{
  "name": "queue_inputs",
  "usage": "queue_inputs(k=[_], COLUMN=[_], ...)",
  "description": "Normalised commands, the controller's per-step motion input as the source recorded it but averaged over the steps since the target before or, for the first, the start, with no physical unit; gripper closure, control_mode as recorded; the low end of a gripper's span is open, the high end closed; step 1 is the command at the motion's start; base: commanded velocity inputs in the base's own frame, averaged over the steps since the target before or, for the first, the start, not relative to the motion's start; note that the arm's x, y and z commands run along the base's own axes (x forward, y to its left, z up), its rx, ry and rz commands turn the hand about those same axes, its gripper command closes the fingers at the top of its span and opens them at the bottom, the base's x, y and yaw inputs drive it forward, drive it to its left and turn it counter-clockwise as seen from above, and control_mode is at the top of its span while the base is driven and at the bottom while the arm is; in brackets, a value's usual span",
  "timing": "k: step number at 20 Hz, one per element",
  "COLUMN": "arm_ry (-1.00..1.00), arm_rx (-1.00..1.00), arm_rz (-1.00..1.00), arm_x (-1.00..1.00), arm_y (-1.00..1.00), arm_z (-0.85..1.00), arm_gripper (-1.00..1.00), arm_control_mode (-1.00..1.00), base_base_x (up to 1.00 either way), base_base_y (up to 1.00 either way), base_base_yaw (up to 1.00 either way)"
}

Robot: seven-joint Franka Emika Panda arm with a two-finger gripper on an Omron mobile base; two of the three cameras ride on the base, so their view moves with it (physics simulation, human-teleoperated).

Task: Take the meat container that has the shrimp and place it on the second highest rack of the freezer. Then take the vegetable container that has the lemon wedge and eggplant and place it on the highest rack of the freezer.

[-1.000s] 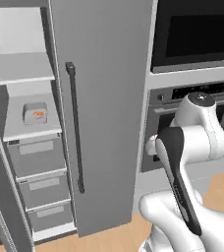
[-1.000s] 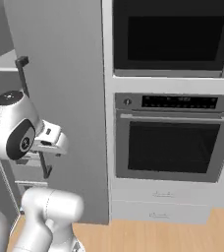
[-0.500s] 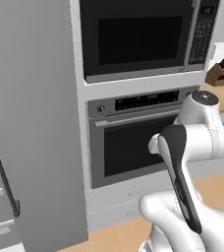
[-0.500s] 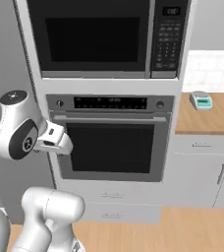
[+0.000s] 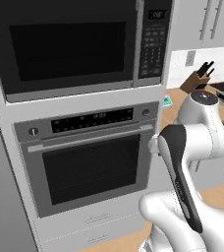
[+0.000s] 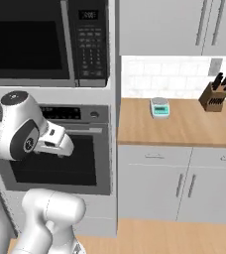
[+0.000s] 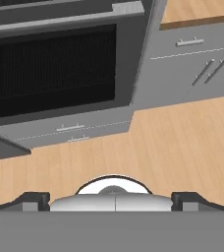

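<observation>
The meat container, the vegetable container and the freezer are out of view. My gripper point(image 7: 112, 201) is open, its two dark fingertips point(image 7: 35, 200) standing wide apart with nothing between them. It looks down at the wooden floor point(image 7: 173, 142) in front of the wall oven point(image 7: 55, 69). In the right base view the hand point(image 6: 58, 145) hangs at the height of the oven door, folded close to the arm.
A microwave point(image 5: 70, 47) sits above the oven point(image 5: 92, 170). To the right runs a wooden counter point(image 6: 184, 126) with a small teal scale point(image 6: 159, 106) and a knife block point(image 6: 215, 94), above grey cabinets point(image 6: 179, 183). A grey panel point(image 5: 1, 197) stands at the far left.
The whole picture has shifted: the base has moved right, from the open freezer past the oven toward the counter. The gripper has stayed open and empty.
</observation>
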Motion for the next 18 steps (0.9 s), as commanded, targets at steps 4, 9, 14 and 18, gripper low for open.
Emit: queue_inputs(k=[4, 9, 14, 18], arm_ry=[0.00, 0.00, 0.00, 0.00], arm_rx=[0.00, 0.00, 0.00, 0.00], arm_rz=[0.00, 0.00, 0.00, 0.00], arm_x=[0.00, 0.00, 0.00, 0.00], arm_y=[0.00, 0.00, 0.00, 0.00], arm_z=[0.00, 0.00, 0.00, 0.00], arm_gripper=[-1.00, -1.00, -1.00, -1.00], arm_control_mode=[1.00, 1.00, 1.00, 1.00], base_base_x=[0.23, 0.45, 0.72, 0.97], base_base_y=[-1.00, -1.00, -0.98, -0.82], base_base_yaw=[0.00, 0.00, 0.00, 0.01])
